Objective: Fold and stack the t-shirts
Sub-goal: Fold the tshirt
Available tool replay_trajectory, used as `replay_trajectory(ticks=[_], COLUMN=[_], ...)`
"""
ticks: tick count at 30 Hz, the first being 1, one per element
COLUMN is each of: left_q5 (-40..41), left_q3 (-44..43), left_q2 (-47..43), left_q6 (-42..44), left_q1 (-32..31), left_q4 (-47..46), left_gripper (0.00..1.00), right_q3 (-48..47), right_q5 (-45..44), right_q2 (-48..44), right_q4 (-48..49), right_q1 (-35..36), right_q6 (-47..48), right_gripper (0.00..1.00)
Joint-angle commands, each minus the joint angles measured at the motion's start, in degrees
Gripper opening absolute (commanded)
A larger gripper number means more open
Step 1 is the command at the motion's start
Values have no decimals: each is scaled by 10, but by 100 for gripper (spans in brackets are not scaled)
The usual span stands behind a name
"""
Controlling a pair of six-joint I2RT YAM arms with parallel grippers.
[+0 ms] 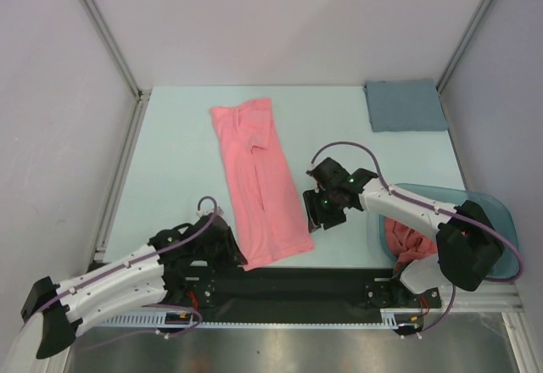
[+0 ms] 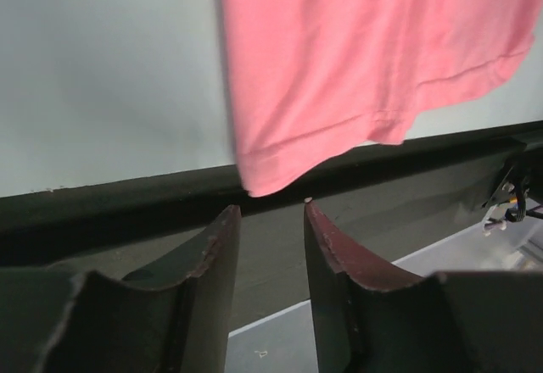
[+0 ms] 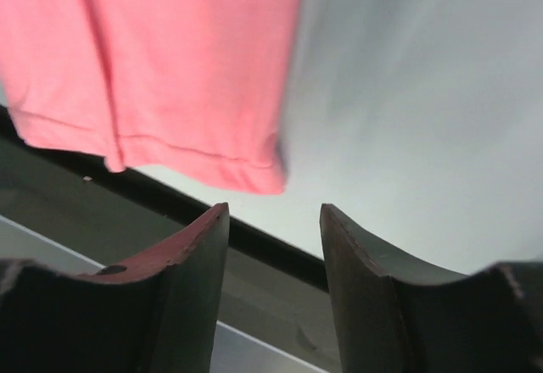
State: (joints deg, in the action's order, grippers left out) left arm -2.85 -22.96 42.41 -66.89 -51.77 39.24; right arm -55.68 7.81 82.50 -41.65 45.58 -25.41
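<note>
A salmon-pink t-shirt (image 1: 259, 182) lies on the table as a long narrow strip, its hem toward the near edge. My left gripper (image 1: 226, 242) sits at the hem's left corner and is open and empty. In the left wrist view that gripper (image 2: 271, 208) has the hem corner (image 2: 259, 178) just beyond its tips. My right gripper (image 1: 319, 212) is beside the hem's right corner, also open with nothing between its fingers. The right wrist view puts that gripper (image 3: 273, 210) just short of the hem (image 3: 212, 157). Another pink t-shirt (image 1: 409, 239) lies crumpled in the tub.
A teal translucent tub (image 1: 496, 212) stands at the near right, partly under the right arm. A grey-blue cloth (image 1: 405, 106) lies flat at the far right corner. The black strip of the table's near edge (image 1: 339, 280) runs on the near side of both grippers. Walls enclose the table's sides.
</note>
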Motion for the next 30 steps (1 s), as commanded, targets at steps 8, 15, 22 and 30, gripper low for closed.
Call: replay_trajectory(ticks=[8,15,22,30], left_q5=[-50,-31,-15,-15], left_q3=[130,150,162,146], left_q2=[-83,-100,-92,-23], left_q6=[-146,-181,-208,-197], left_q1=[-4,-4,-4,-4], left_q4=[-112,-110,-123,-158], left_gripper=[52,57,51,38], right_q3=[88,121,121,120], right_q5=[180,193,191,171], right_q2=[7,15,29,35], right_q4=[103,125,130,123], right_q1=[-90,-95,-96,-98], right_q6=[45,45,40,40], right_gripper=[58,58,56,54])
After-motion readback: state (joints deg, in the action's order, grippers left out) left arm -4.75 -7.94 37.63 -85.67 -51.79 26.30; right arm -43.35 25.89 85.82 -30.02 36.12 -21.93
